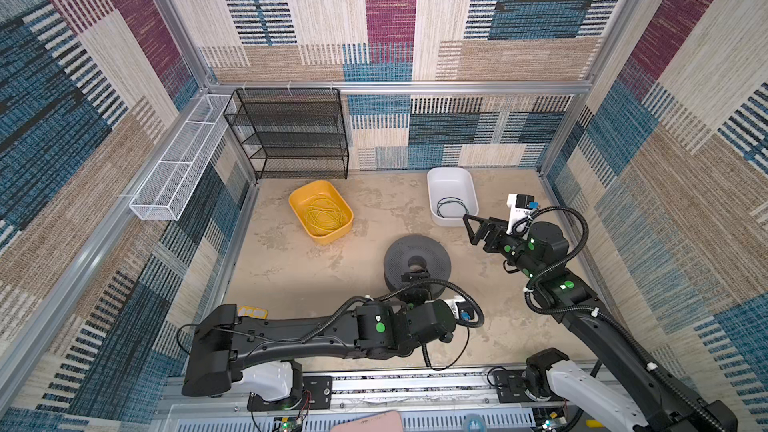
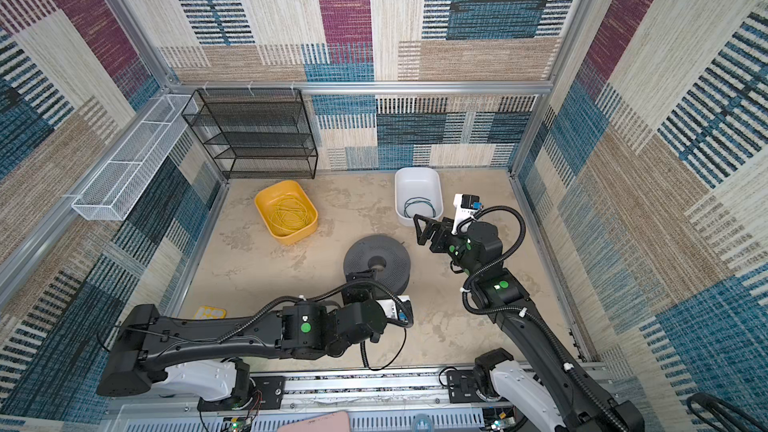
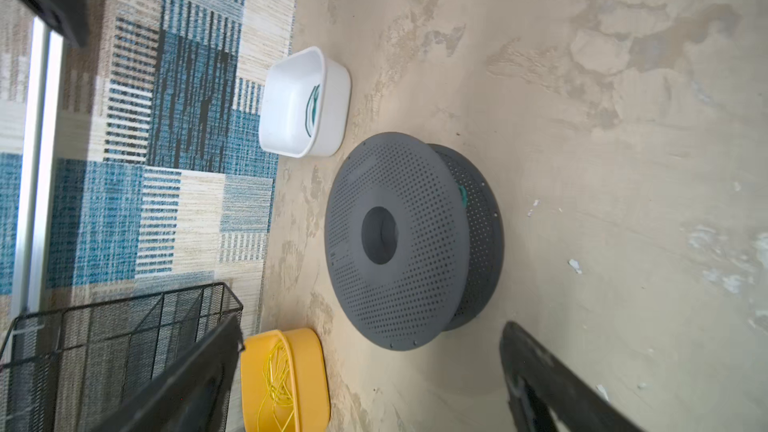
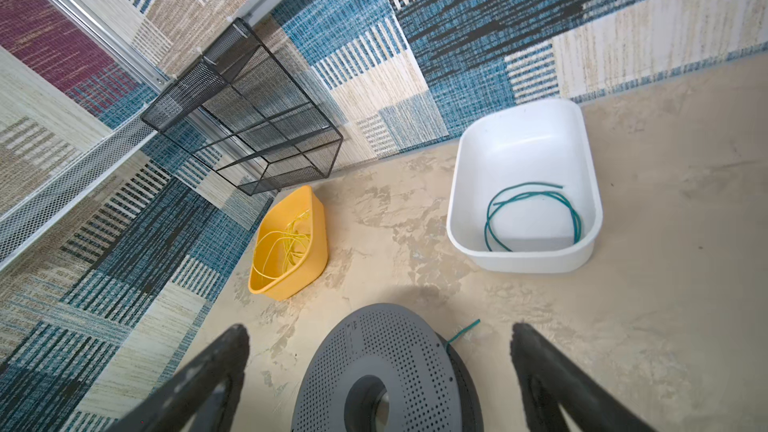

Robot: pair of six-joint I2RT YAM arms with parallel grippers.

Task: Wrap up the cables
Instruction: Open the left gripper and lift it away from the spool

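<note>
One teal cable (image 4: 532,214) lies coiled in the white bin (image 4: 461,184) at the back right, seen in both top views (image 1: 452,205) (image 2: 419,205). A second teal cable is wound on the grey perforated spool (image 1: 417,251) mid-table; a short end (image 4: 463,330) sticks out of its rim and a bit shows on the core (image 3: 462,197). My left gripper (image 1: 415,274) hovers at the spool's near side, open and empty. My right gripper (image 1: 478,230) hangs between spool and white bin, open and empty, its fingers (image 4: 232,351) wide apart.
A yellow bin (image 1: 332,234) with loose yellow wires sits at the back left. Against the back wall stands a black mesh shelf (image 1: 291,135), and a white mesh basket (image 1: 174,176) hangs on the left wall. A small yellow item (image 1: 251,311) lies by the left arm.
</note>
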